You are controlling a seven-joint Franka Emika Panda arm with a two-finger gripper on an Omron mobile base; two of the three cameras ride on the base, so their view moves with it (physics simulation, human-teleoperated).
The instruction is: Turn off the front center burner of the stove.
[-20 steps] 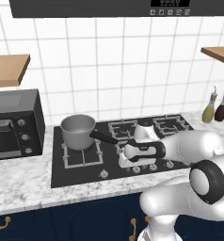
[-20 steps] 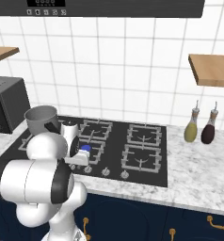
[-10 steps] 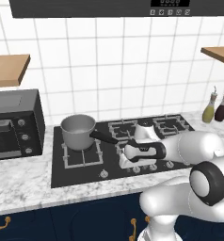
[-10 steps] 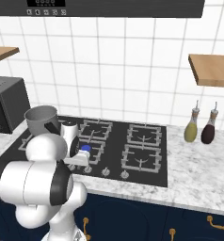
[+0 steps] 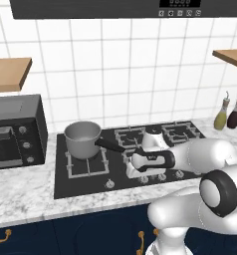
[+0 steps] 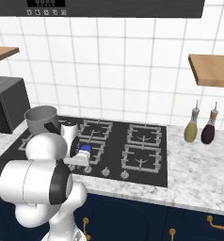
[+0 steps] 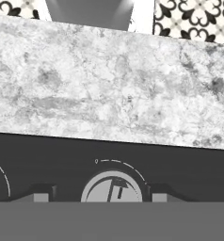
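No change is seen since earlier; the end effector (image 7: 112, 196) is spread open astride a round silver knob (image 7: 112, 188) on the wide black stove (image 5: 80, 180).

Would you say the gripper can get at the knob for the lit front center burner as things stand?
Probably yes: the gripper sits right over a round silver knob, fingertips either side, nothing between; whether that knob serves the front center burner is unclear.

Markings are visible around the knob here.
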